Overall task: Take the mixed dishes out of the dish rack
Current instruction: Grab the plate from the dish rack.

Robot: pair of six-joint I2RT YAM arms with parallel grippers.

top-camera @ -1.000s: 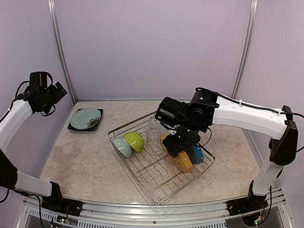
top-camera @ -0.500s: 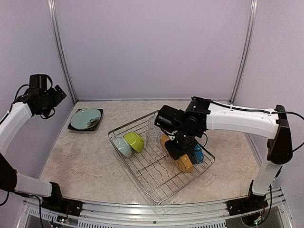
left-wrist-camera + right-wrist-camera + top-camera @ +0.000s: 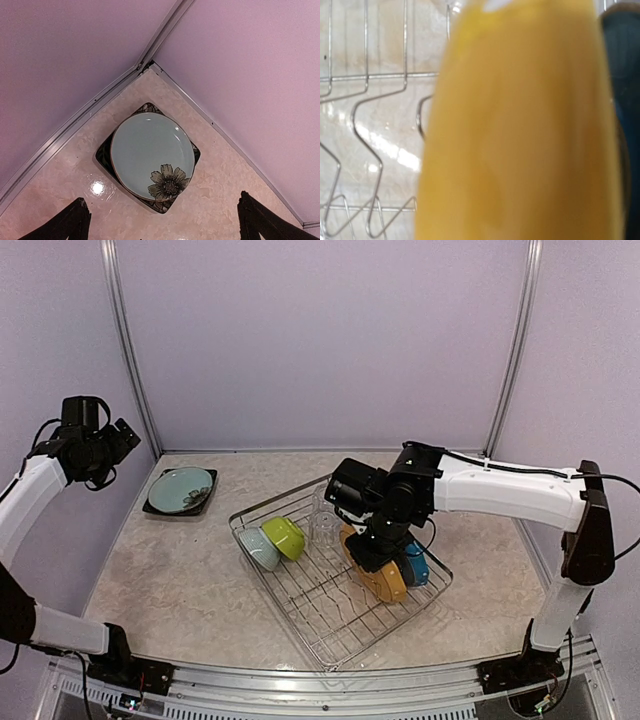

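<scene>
Lavender walls are seen around a beige marbled tabletop (image 3: 170, 580). Near its middle, turned at an angle, a silver wire dish rack (image 3: 300, 620) is set. At the rack's left end a lime bowl (image 3: 284, 537) and a pale-blue bowl (image 3: 259, 549) are tipped on their sides, touching each other. Clear glasses (image 3: 324, 518) are made out at its far side, too faint to be told apart. Toward the right end an orange plate (image 3: 384, 578) is stood on edge among the tines, with a blue plate (image 3: 416, 566) just beside it on the right.

The right tool (image 3: 372, 555) is lowered onto the upper rim of the orange plate. In the right wrist view that plate is so close that it is shown only as a blur filling most of the picture, and no fingers are seen. Whether the plate is gripped cannot be told.

By the far left corner of the tabletop a pale teal plate (image 3: 150, 150) with a dark flower print is laid on a black square plate (image 3: 102, 156), well apart from the rack. The left tool (image 3: 122, 433) is held high above this stack, near the left wall. Its fingers (image 3: 75, 220) are spread wide with nothing between them.
</scene>
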